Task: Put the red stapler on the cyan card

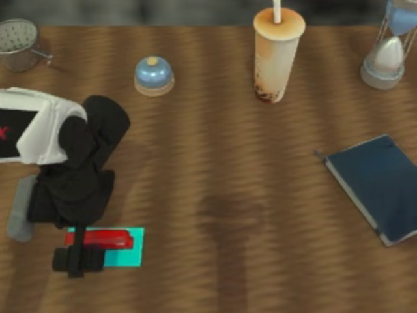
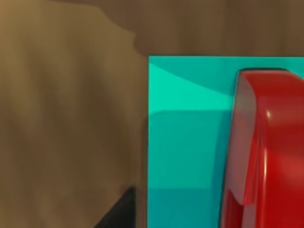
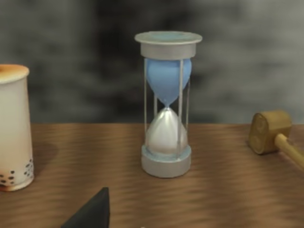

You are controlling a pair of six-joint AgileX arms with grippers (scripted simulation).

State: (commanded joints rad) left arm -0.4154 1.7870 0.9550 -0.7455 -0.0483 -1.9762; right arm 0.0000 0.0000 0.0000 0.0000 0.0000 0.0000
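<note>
One arm is at work: the left gripper (image 1: 78, 259) hangs over the near left corner of the desk (image 1: 215, 169), directly above the cyan card (image 1: 130, 255), with the red stapler (image 1: 101, 239) lying lengthwise across the card's far half. From the left wrist view the red stapler (image 2: 266, 152) looks to rest on the cyan card (image 2: 185, 142), a corner of the card and bare wood showing beside it. I cannot tell whether the fingers are spread or pinching the stapler; the arm's black body covers them from above, and the wrist view shows only a dark sliver at its lower edge. By my judgement the placement is at or near its release. Doing it well means letting go only with the stapler flat on the card, then lifting straight up so nothing drags it off the card's left edge. That left edge is hidden under the gripper, so whether the stapler overhangs there is unclear. The right arm is parked out of the top view; its wrist camera faces an hourglass (image 3: 167, 104), a cup (image 3: 14, 128) and a wooden mallet (image 3: 273, 135) at the desk's far right.
</note>
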